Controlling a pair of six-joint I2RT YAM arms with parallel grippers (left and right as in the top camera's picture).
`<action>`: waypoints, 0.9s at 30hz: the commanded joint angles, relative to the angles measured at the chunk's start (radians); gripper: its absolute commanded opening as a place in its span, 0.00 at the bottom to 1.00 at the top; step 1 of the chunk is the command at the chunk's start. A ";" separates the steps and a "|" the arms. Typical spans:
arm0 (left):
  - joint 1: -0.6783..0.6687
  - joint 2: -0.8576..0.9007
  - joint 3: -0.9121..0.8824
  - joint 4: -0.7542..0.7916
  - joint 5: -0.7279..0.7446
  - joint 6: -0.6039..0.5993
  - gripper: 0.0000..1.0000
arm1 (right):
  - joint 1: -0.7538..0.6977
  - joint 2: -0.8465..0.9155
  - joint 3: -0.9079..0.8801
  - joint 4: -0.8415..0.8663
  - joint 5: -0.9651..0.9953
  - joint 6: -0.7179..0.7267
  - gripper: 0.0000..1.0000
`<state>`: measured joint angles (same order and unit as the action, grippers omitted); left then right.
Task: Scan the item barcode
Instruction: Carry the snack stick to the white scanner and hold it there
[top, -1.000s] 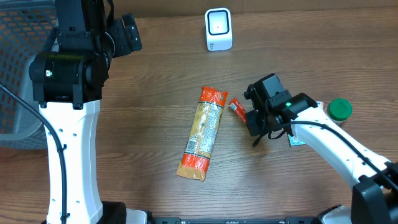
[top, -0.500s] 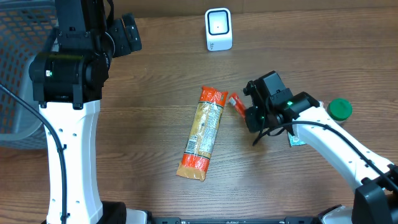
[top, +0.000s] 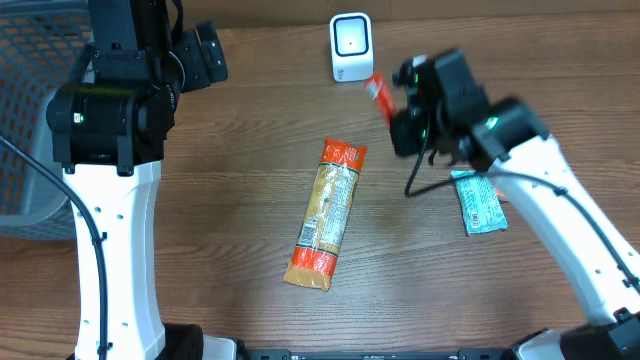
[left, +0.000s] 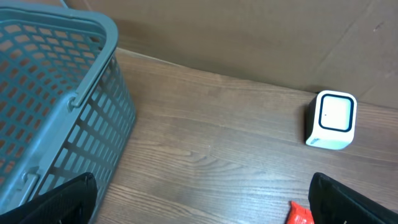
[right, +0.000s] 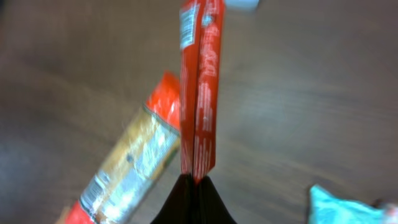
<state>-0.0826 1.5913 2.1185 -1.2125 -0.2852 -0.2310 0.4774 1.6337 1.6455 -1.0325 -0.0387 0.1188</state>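
Overhead: right claw (top: 395, 112) pinches the red sachet (top: 377, 93) aloft just beside the white scanner (top: 351, 47), so pickup looks done and scan pending; left claw (left: 202, 202) stands wide, holding nothing.
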 joint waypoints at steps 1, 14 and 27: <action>0.004 -0.003 0.010 0.001 -0.010 0.018 1.00 | -0.009 0.118 0.313 -0.112 0.106 -0.042 0.03; 0.004 -0.003 0.010 0.001 -0.010 0.018 1.00 | 0.006 0.466 0.600 -0.145 0.312 -0.326 0.04; 0.004 -0.003 0.010 0.001 -0.010 0.018 1.00 | 0.149 0.731 0.600 0.180 0.908 -0.651 0.04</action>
<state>-0.0826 1.5913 2.1185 -1.2121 -0.2852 -0.2310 0.5968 2.3199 2.2326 -0.9195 0.6491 -0.4248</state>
